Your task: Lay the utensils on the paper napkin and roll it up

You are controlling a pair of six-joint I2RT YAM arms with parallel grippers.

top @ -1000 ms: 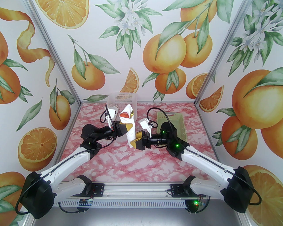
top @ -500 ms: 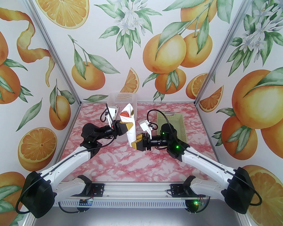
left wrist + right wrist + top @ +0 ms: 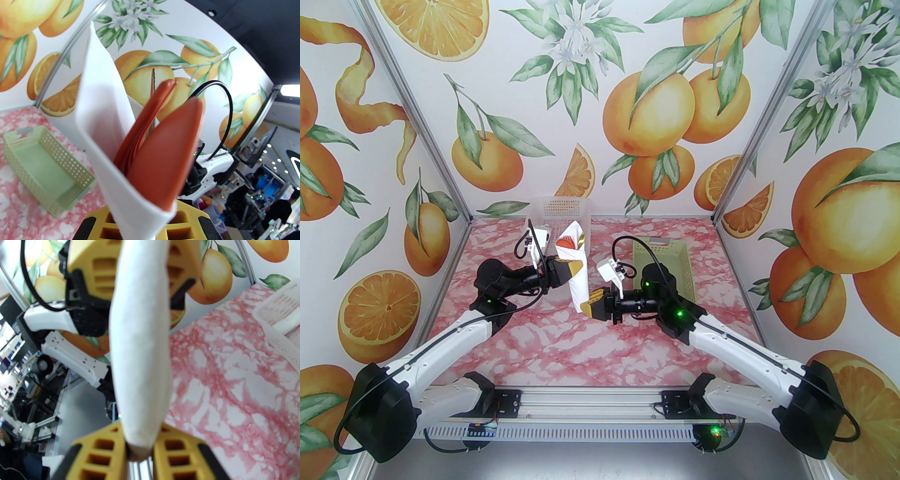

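Observation:
The paper napkin [image 3: 580, 283] is a white cone-like roll held upright above the table's middle. The red-orange spoon [image 3: 564, 243] peeks out of its wide top. My left gripper [image 3: 573, 271] is shut on the roll's middle from the left. My right gripper [image 3: 587, 305] is shut on its narrow bottom end. The left wrist view looks up the napkin [image 3: 105, 131] from the left gripper [image 3: 143, 225], past the spoon [image 3: 168, 152], the orange fork [image 3: 150, 121] and the thin knife blade [image 3: 153, 93]. In the right wrist view the roll [image 3: 140, 345] rises from the right gripper [image 3: 140, 451].
A white perforated basket [image 3: 560, 208] stands at the back of the pink marbled table, with another slim white paper roll [image 3: 289, 320] inside it. A pale green basket [image 3: 675, 253] sits at the right, just behind my right arm.
My right gripper's fingers, spread around the roll's bottom end a second ago, have closed on it. The left gripper and the roll have barely shifted.

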